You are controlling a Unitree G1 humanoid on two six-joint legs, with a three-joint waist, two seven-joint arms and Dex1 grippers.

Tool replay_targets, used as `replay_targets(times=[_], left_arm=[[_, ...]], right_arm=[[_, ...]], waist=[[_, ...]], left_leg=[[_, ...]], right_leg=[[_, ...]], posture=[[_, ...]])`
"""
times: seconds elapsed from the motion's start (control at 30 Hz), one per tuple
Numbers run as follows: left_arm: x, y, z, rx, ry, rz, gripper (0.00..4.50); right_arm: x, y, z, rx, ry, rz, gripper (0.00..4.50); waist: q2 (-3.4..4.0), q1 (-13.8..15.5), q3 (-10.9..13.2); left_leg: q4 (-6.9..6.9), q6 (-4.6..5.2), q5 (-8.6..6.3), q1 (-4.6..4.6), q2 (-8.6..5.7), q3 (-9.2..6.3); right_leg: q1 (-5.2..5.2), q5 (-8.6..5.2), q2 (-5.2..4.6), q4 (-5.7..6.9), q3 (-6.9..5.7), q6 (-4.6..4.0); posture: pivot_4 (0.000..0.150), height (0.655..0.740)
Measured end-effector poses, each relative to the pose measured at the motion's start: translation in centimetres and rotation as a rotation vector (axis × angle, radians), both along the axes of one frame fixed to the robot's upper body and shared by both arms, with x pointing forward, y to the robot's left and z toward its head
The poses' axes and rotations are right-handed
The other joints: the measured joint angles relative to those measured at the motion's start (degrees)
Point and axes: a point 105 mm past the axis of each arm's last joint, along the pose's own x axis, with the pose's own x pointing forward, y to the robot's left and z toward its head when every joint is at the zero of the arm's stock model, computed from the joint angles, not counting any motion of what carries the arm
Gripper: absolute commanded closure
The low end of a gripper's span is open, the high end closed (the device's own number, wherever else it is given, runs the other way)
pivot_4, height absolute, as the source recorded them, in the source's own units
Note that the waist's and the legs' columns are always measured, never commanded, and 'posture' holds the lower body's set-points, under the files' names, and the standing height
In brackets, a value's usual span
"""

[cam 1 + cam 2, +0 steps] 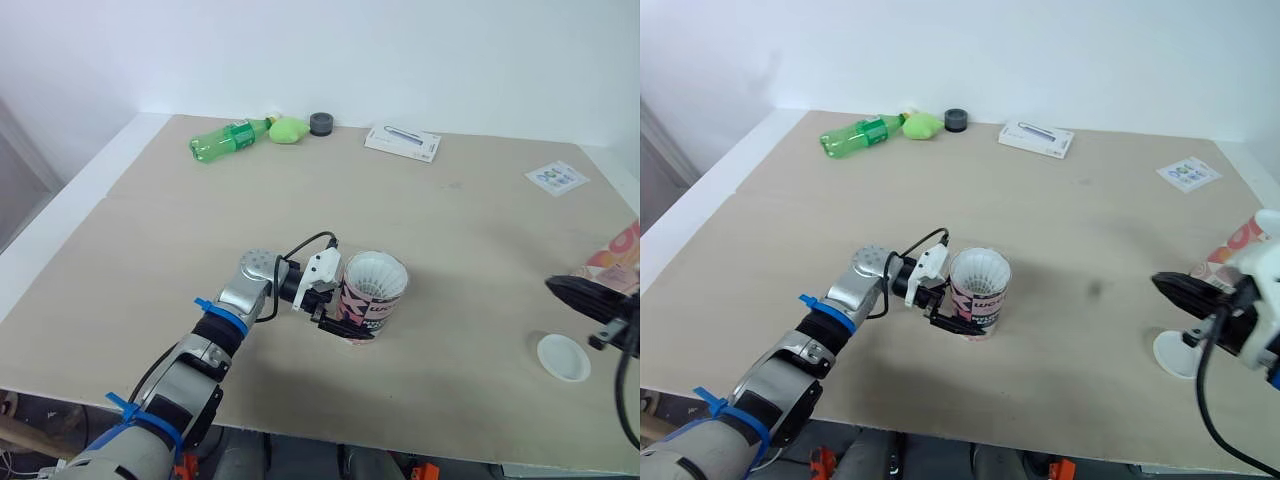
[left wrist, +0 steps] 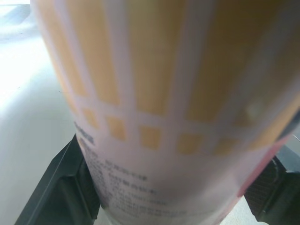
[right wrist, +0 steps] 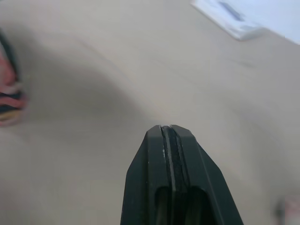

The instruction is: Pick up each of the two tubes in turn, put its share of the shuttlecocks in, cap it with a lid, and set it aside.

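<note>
A short tube [image 1: 372, 300] with pink and black print stands upright in the middle of the table, and white shuttlecock feathers [image 1: 375, 275] show in its open top. My left gripper [image 1: 348, 312] is shut on the tube's side, with its black fingers [image 2: 61, 187] on either side of the tube [image 2: 164, 93]. A white lid [image 1: 563, 357] lies flat near the front right. Just above and behind the lid hovers my right gripper [image 1: 575, 290], shut with nothing between its fingertips [image 3: 171, 131]. A second pinkish tube [image 1: 615, 255] shows at the right edge, partly hidden behind that arm.
Along the far edge lie a green plastic bottle [image 1: 228, 138], a green lump [image 1: 288, 129], a dark round cap [image 1: 321, 123] and a white box [image 1: 403, 142]. A small printed card [image 1: 557, 178] lies at the far right. Bare tabletop [image 1: 470, 250] stretches between the two grippers.
</note>
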Motion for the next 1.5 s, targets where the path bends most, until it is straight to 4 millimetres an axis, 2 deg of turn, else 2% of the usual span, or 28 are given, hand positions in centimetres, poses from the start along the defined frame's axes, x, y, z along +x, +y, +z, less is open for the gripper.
replay_targets(times=[0.03, 0.07, 0.1, 0.13, 0.17, 0.2, 0.27, 0.33, 0.37, 0.4, 0.43, 0.6, 0.77, 0.9, 1.17, 1.2, 1.23, 1.27, 1.33, 1.37, 1.5], left_arm=[[0.0, 0.0, 0.0, -0.005, -0.002, 0.003, 1.14], [-0.1, 0.1, -0.2, -0.018, -0.001, 0.005, 1.14], [-0.1, 0.1, -0.2, -0.019, 0.001, 0.005, 1.14], [-0.1, 0.1, -0.2, -0.02, 0.0, 0.004, 1.14], [-0.1, 0.1, -0.2, -0.021, -0.001, 0.004, 1.14], [-0.1, 0.1, -0.2, -0.021, -0.001, 0.004, 1.14], [-0.2, 0.0, -0.3, -0.02, -0.002, 0.006, 1.14], [-0.2, 0.0, -0.4, -0.016, -0.017, 0.008, 1.14], [-0.2, 0.0, -0.3, -0.016, -0.018, 0.008, 1.14], [-0.3, -0.1, -0.4, -0.016, -0.025, 0.009, 1.14], [-0.4, -0.5, -0.5, -0.012, -0.036, 0.001, 1.14], [-0.6, -0.7, -0.4, -0.014, -0.054, -0.002, 1.14], [-0.5, -0.8, -0.3, -0.018, -0.062, 0.011, 1.14], [-0.5, -0.7, -0.3, -0.019, -0.064, 0.022, 1.14], [-0.5, -0.5, -0.3, -0.014, -0.06, 0.033, 1.14], [-0.4, -0.5, -0.3, -0.014, -0.061, 0.034, 1.14], [-0.4, -0.5, -0.3, -0.014, -0.061, 0.036, 1.14], [-0.4, -0.4, -0.3, -0.014, -0.061, 0.038, 1.14], [-0.3, -0.4, -0.3, -0.014, -0.059, 0.041, 1.14], [-0.3, -0.4, -0.3, -0.013, -0.058, 0.043, 1.14], [0.0, -0.5, -0.2, -0.011, -0.058, 0.055, 1.14]], right_arm=[[-0.6, -0.7, -0.1, 0.004, 0.008, -0.035, 3.98], [-2.0, -1.5, -0.8, 0.02, 0.069, -0.067, 3.41], [-2.3, -1.6, -1.0, 0.027, 0.082, -0.071, 3.29], [-2.8, -1.8, -1.3, 0.031, 0.107, -0.077, 2.9], [-3.5, -2.2, -2.4, 0.006, 0.178, -0.09, 2.28], [-3.6, -2.3, -2.5, 0.0, 0.183, -0.091, 2.17], [-3.9, -3.5, -3.6, -0.101, 0.268, -0.104, 2.17], [-3.1, -5.0, -4.5, -0.173, 0.333, -0.083, 2.17], [-3.0, -5.0, -4.5, -0.176, 0.334, -0.084, 2.17], [-2.2, -5.9, -4.6, -0.204, 0.355, -0.072, 2.17], [-0.8, -7.8, -5.0, -0.239, 0.402, -0.058, 2.17], [0.9, -9.1, -5.8, -0.245, 0.482, 0.006, 2.17], [2.3, -9.2, -7.5, -0.218, 0.555, 0.078, 2.17], [3.0, -9.7, -8.0, -0.213, 0.578, 0.079, 2.17], [2.9, -10.5, -9.5, -0.232, 0.649, 0.089, 2.17], [3.0, -10.5, -9.6, -0.236, 0.65, 0.096, 2.68], [3.0, -10.4, -9.6, -0.24, 0.653, 0.107, 2.78], [3.0, -10.3, -9.6, -0.24, 0.657, 0.117, 3.27], [3.0, -10.3, -9.6, -0.243, 0.659, 0.125, 3.88], [3.0, -10.3, -9.6, -0.243, 0.659, 0.127, 4.35], [3.1, -10.3, -9.6, -0.249, 0.66, 0.137, 4.44]], waist=[[0.0, 0.0, 0.0], [0.02, 0.0, 0.0], [0.01, 0.0, -0.1], [0.03, 0.0, -0.1], [0.02, 0.0, -0.1], [0.04, 0.0, -0.1], [0.03, 0.0, -0.2], [-0.02, 0.0, -0.2], [-0.03, 0.0, -0.2], [-0.04, 0.0, -0.2], [0.1, -0.1, -0.2], [0.18, -0.2, -0.3], [0.22, -0.2, -0.3], [0.28, -0.3, -0.3], [0.36, -0.5, -0.4], [0.36, -0.6, -0.4], [0.36, -0.7, -0.4], [0.36, -0.7, -0.4], [0.37, -0.7, -0.4], [0.37, -0.7, -0.4], [0.37, -0.7, -0.4]], left_leg=[[0.0, 0.01, 0.01, 0.0, 0.0, 0.01], [-0.01, 0.02, 0.02, 0.0, 0.01, 0.01], [-0.05, 0.02, 0.02, 0.01, 0.03, 0.03], [-0.06, 0.02, 0.02, 0.0, 0.02, 0.03], [-0.07, 0.02, 0.01, 0.01, 0.02, 0.03], [-0.07, 0.01, 0.01, 0.01, 0.02, 0.04], [-0.06, 0.01, 0.01, 0.01, 0.01, 0.08], [-0.04, 0.01, 0.01, 0.05, 0.0, 0.19], [-0.04, 0.01, 0.01, 0.07, -0.01, 0.24], [-0.07, 0.0, 0.01, 0.07, -0.04, 0.25], [-0.21, 0.01, 0.01, 0.21, -0.06, 0.35], [-0.37, 0.01, -0.01, 0.27, -0.19, 0.49], [-0.33, 0.02, 0.0, 0.32, -0.22, 0.49], [-0.32, 0.04, 0.01, 0.37, -0.23, 0.57], [-0.33, 0.05, 0.01, 0.39, -0.23, 0.62], [-0.33, 0.04, 0.01, 0.4, -0.22, 0.62], [-0.32, 0.04, 0.01, 0.41, -0.23, 0.62], [-0.31, 0.05, 0.01, 0.41, -0.23, 0.62], [-0.28, 0.05, 0.01, 0.41, -0.23, 0.63], [-0.26, 0.05, 0.02, 0.41, -0.23, 0.64], [-0.26, 0.08, 0.04, 0.42, -0.23, 0.64]], right_leg=[[-0.01, 0.03, 0.0, 0.0, 0.0, -0.02], [0.0, 0.02, 0.0, 0.0, -0.01, -0.03], [0.0, 0.0, 0.02, -0.02, 0.0, -0.05], [-0.01, 0.0, 0.01, -0.02, 0.0, -0.04], [-0.01, -0.03, 0.01, -0.03, 0.0, -0.05], [-0.01, -0.03, 0.0, -0.04, 0.0, -0.05], [-0.01, -0.03, -0.04, -0.1, 0.0, -0.03], [0.05, 0.04, -0.14, -0.28, 0.02, 0.02], [0.05, 0.06, -0.19, -0.31, 0.02, 0.03], [0.06, 0.08, -0.24, -0.35, 0.01, 0.03], [0.39, 0.3, -0.36, -0.9, -0.03, 0.11], [0.5, 0.15, -0.49, -0.99, 0.06, 0.28], [0.57, 0.18, -0.49, -0.99, 0.11, 0.39], [0.58, 0.23, -0.5, -0.99, 0.2, 0.42], [0.56, 0.24, -0.49, -0.99, 0.25, 0.42], [0.57, 0.24, -0.48, -0.98, 0.25, 0.43], [0.58, 0.25, -0.48, -0.99, 0.25, 0.44], [0.59, 0.26, -0.48, -0.99, 0.25, 0.44], [0.59, 0.29, -0.48, -0.98, 0.27, 0.46], [0.59, 0.31, -0.48, -0.98, 0.29, 0.47], [0.58, 0.35, -0.48, -0.98, 0.29, 0.44]], posture=[[0.15, 0.7294], [0.15, 0.7294], [0.15, 0.7294], [0.15, 0.7294], [0.15, 0.7294], [0.15, 0.7294], [0.15, 0.7294], [0.15, 0.7294], [0.15, 0.7294], [0.15, 0.7294], [0.15, 0.7294], [0.15, 0.7294], [0.15, 0.7294], [0.15, 0.7294], [0.15, 0.7294], [0.15, 0.7294], [0.15, 0.7294], [0.15, 0.7294], [0.15, 0.7294], [0.15, 0.7294], [0.15, 0.7294]])
